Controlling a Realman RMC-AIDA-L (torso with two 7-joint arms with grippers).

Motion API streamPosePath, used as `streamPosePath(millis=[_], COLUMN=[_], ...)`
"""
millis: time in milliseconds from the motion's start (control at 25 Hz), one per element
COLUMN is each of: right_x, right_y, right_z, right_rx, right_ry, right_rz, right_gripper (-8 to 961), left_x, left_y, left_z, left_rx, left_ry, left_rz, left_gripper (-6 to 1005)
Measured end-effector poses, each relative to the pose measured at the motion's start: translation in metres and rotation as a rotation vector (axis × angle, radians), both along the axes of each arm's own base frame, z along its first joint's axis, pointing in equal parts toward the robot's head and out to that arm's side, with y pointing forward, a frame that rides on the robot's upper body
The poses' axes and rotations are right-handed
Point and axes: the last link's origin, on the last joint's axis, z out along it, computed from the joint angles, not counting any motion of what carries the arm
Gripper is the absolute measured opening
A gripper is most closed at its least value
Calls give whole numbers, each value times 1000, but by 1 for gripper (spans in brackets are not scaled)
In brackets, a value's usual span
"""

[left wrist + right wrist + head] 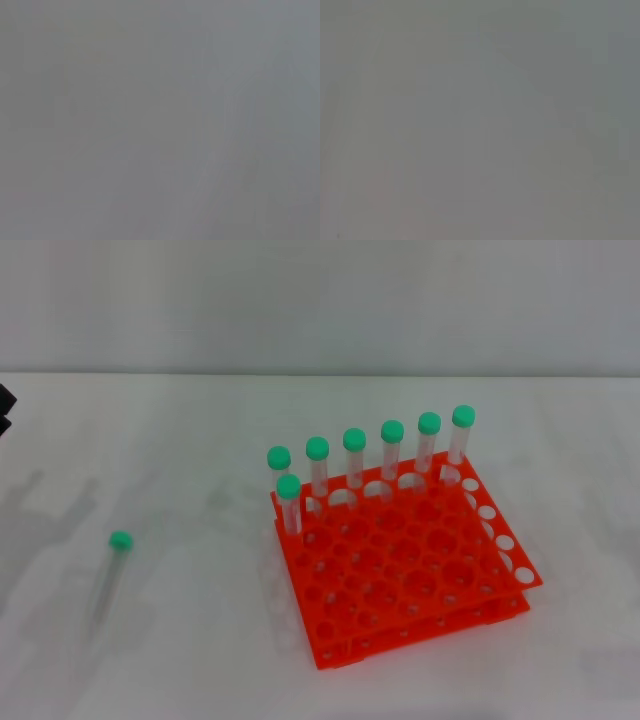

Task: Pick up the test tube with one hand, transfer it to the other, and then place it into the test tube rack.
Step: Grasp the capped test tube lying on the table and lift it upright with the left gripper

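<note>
Slender clear plastic green-capped test tube (110, 575) lies flat on white table (180, 660), well left of bright orange-red square rack (405, 575) w/ seven capped tubes (355, 465); grippers' state can't tell

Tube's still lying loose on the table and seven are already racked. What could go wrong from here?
The test tube lies flat on the smooth table, so it may roll or slip at pickup. The test tube rack sits tilted, with seven tubes crowding its far and left edges; insertion there could knock them. Only a sliver of the left gripper shows.
</note>
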Motion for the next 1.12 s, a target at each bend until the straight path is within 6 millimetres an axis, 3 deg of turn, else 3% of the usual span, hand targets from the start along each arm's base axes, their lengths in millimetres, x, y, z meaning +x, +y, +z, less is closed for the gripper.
streamPosePath(millis=[360, 600, 880, 1120], right_x=[6, 7, 2, -1], right_y=[3, 9, 27, 49], right_z=[-3, -6, -4, 6], right_rx=[-24, -41, -45, -35], right_ry=[6, 7, -24, -120], right_rz=[-44, -69, -79, -120], right_gripper=[812, 812, 812, 812], left_x=[2, 1, 1, 20], left_y=[-1, 5, 12, 12], left_z=[3, 12, 38, 68], left_rx=[-4, -96, -327, -533], left_ry=[-21, -29, -78, -105], left_rz=[-16, -4, 114, 221], left_gripper=[883, 879, 875, 870])
